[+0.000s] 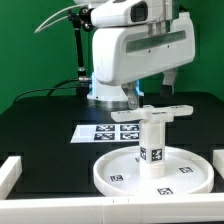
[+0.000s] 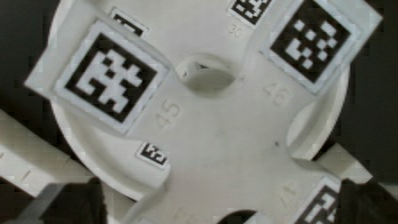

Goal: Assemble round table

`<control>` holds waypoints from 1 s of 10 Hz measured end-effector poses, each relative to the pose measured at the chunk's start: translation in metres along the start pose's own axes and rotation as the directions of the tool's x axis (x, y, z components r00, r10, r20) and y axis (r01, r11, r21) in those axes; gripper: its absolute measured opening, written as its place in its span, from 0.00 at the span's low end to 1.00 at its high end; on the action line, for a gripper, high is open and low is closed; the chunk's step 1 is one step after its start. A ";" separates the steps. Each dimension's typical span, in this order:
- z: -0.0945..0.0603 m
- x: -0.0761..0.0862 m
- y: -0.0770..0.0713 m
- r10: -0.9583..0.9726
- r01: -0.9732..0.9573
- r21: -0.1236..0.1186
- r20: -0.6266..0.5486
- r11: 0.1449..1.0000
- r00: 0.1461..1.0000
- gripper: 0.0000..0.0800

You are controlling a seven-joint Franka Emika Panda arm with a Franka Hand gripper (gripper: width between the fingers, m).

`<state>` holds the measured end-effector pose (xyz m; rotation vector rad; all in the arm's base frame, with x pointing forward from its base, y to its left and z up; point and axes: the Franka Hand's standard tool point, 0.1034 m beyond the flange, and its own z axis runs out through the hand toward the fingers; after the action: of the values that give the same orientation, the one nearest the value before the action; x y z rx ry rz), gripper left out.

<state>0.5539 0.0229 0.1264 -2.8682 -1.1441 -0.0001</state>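
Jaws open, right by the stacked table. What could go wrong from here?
1. The cross foot sits on top of the post, which stands on the disc. Whether the foot is fully seated cannot be told, so a nudge might skew or topple it.
2. The open jaws hang close to the foot. A slightly off approach could hit one of its arms instead of straddling it, possibly shoving the whole stack.

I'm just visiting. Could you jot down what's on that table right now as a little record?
Round disc: lies flat on the black table
Post: stands upright at the disc's middle
Cross-shaped foot piece: sits on top of the post
Gripper: open, above the foot piece, holding nothing
Marker board: flat on the table, behind the disc, toward the arm's base
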 end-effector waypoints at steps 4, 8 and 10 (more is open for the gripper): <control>0.001 0.000 0.001 -0.002 0.002 -0.001 -0.001 1.000 1.000 0.81; 0.005 0.002 0.005 -0.062 0.062 -0.020 -0.012 0.998 0.998 0.81; 0.006 0.001 0.004 -0.063 0.063 -0.018 -0.009 0.998 0.998 0.81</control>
<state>0.5578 0.0210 0.1199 -2.8421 -1.2385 -0.0269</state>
